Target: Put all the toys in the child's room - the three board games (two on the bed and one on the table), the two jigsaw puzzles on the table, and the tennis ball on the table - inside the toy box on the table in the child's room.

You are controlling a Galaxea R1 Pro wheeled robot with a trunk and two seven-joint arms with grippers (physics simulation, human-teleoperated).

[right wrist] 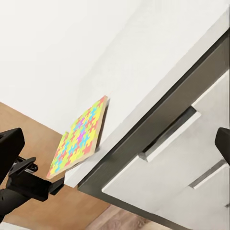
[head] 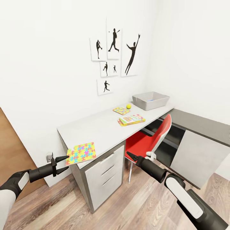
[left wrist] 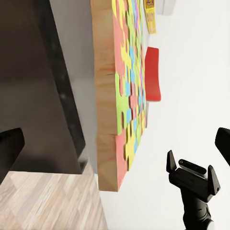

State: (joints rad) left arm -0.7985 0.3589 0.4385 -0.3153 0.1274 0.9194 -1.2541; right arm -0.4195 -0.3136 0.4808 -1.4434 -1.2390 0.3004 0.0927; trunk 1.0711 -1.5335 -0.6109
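Head view: the counter [head: 105, 127] runs along the white wall, with a drawer unit [head: 103, 175] under its near end. A jigsaw puzzle [head: 81, 153] lies flat at the counter's near corner, one edge overhanging the rim. Farther along lie a second jigsaw puzzle [head: 121, 110], a board game [head: 132, 119] and, just beside the second puzzle, a tennis ball [head: 128, 106]. The toy box [head: 150, 100], a grey open tray, sits at the far end near the wall corner. A red chair [head: 150, 140] is pushed partly under the counter.

Left pincer [head: 64, 162]: jaws spread apart, empty, tips close to the overhanging edge of the near puzzle; contact cannot be confirmed. Left wrist view shows the puzzle's [left wrist: 120, 96] wooden edge and coloured face near the camera, apart from the two fingers [left wrist: 9, 151] that show at the frame edges.

Right pincer [head: 129, 155]: held low in front of the drawer unit, beside the chair, holding nothing. The head view does not settle its jaws, but in the right wrist view the two fingers [right wrist: 9, 151] stand wide apart at the frame edges. That view also shows the near puzzle [right wrist: 79, 139], the drawer fronts [right wrist: 177, 163] and the left pincer [right wrist: 40, 184] below the puzzle.

Silhouette posters [head: 113, 60] hang on the wall above the counter.
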